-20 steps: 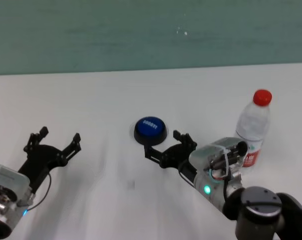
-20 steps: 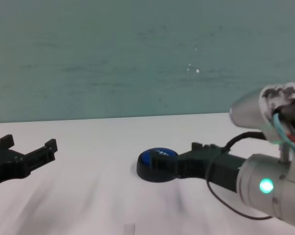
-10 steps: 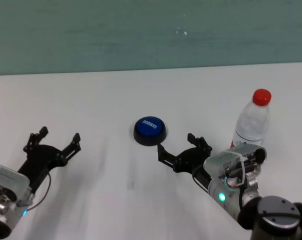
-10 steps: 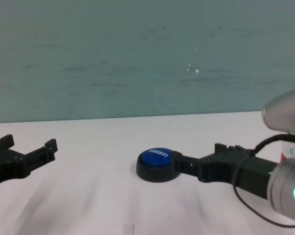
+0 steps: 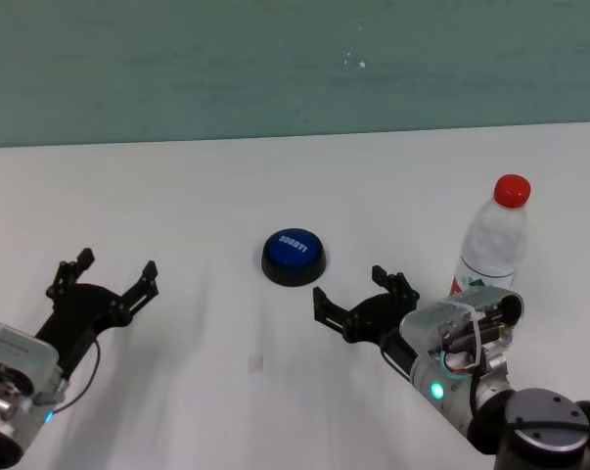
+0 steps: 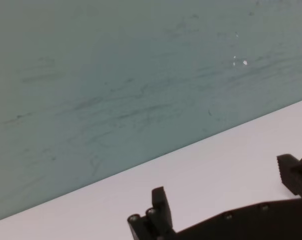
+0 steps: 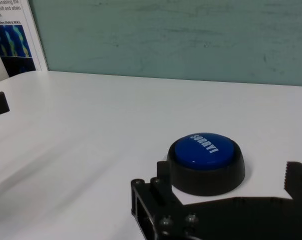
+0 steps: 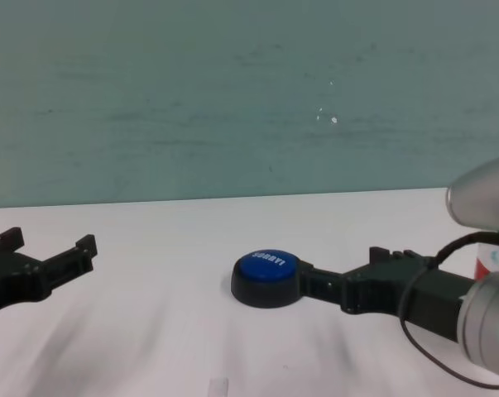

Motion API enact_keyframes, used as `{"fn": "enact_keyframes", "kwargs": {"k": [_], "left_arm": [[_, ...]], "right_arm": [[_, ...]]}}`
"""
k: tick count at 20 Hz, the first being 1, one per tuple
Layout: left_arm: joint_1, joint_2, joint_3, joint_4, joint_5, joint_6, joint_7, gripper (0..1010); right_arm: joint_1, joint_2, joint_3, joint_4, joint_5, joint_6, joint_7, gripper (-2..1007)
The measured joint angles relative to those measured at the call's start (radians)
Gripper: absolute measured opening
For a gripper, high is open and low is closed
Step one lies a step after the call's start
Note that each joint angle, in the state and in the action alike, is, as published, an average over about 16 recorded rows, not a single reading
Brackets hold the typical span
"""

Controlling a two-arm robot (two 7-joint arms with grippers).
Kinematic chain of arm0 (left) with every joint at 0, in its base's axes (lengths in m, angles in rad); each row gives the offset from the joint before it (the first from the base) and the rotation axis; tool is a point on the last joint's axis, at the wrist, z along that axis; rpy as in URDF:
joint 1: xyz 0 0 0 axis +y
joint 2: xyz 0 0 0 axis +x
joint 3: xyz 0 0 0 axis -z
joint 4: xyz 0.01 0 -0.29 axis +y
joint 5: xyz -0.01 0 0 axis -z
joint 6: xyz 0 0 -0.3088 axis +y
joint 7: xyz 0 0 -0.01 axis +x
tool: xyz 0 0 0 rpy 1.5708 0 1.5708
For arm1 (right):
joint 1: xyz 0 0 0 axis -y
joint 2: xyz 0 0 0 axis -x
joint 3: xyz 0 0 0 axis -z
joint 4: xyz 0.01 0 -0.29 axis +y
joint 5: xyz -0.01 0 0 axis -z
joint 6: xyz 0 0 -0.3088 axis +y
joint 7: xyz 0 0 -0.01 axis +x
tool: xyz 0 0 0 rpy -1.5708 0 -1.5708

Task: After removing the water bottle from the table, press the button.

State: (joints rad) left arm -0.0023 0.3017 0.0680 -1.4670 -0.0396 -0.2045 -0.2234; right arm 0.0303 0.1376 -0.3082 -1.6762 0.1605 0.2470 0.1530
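The water bottle [image 5: 494,245], clear with a red cap, stands upright on the white table [image 5: 275,186] at the right; a sliver of its red label [image 8: 484,265] shows in the chest view. The blue button [image 5: 294,255] [image 8: 266,277] [image 7: 207,161] on its black base sits mid-table. My right gripper [image 5: 351,289] [image 8: 340,266] hovers open and empty just in front and to the right of the button, between it and the bottle, touching neither. My left gripper [image 5: 115,264] [image 8: 50,242] [image 6: 223,185] rests open and empty at the far left.
A teal wall [image 5: 275,69] runs behind the table's far edge. A poster [image 7: 10,35] hangs on the wall off to the left. A small grey mark [image 5: 256,362] lies on the tabletop near the front.
My right gripper has drawn back from the button, moving right and a little nearer to me, towards the bottle. Bottle, button and left arm have not moved.
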Motion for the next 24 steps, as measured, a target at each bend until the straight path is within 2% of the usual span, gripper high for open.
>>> {"fn": "enact_keyframes", "kwargs": {"k": [24], "left_arm": [[0.000, 0.000, 0.000, 0.000, 0.000, 0.000, 0.000, 1003]], "right_arm": [[0.001, -0.001, 0.000, 0.001, 0.005, -0.004, 0.003, 1003]]}}
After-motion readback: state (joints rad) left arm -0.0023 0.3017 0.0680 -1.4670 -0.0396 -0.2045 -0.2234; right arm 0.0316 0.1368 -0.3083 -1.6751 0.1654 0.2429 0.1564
